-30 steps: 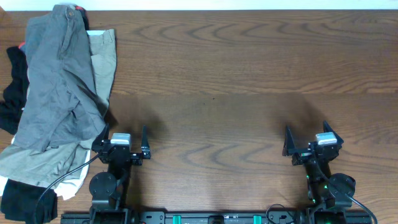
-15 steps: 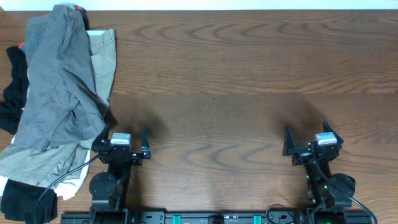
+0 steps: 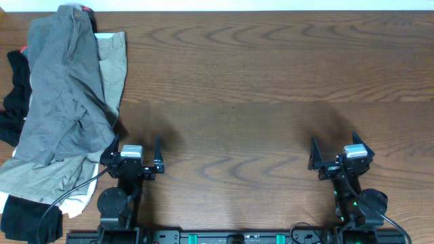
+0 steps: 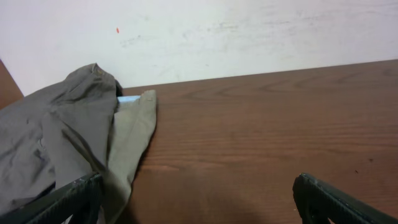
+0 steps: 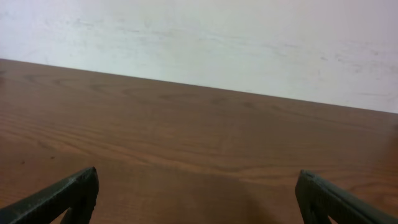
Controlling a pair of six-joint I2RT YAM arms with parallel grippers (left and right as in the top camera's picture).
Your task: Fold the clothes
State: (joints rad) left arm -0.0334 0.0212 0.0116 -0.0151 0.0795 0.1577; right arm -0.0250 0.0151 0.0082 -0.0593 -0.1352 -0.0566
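Note:
A pile of clothes lies at the table's left edge. Dark grey shorts (image 3: 64,95) lie on top, over khaki-beige shorts (image 3: 112,64), with black pieces (image 3: 13,102) at the left and a white piece (image 3: 81,196) near the front. A bit of red (image 3: 85,9) shows at the far end. The grey shorts (image 4: 56,143) and khaki shorts (image 4: 130,143) also show in the left wrist view. My left gripper (image 3: 133,150) is open and empty just right of the pile. My right gripper (image 3: 332,150) is open and empty at the front right.
The brown wooden table (image 3: 258,81) stretches between and beyond the arms. A pale wall (image 5: 199,37) stands behind its far edge. A black cable (image 3: 68,193) runs from the left arm over the pile's front part.

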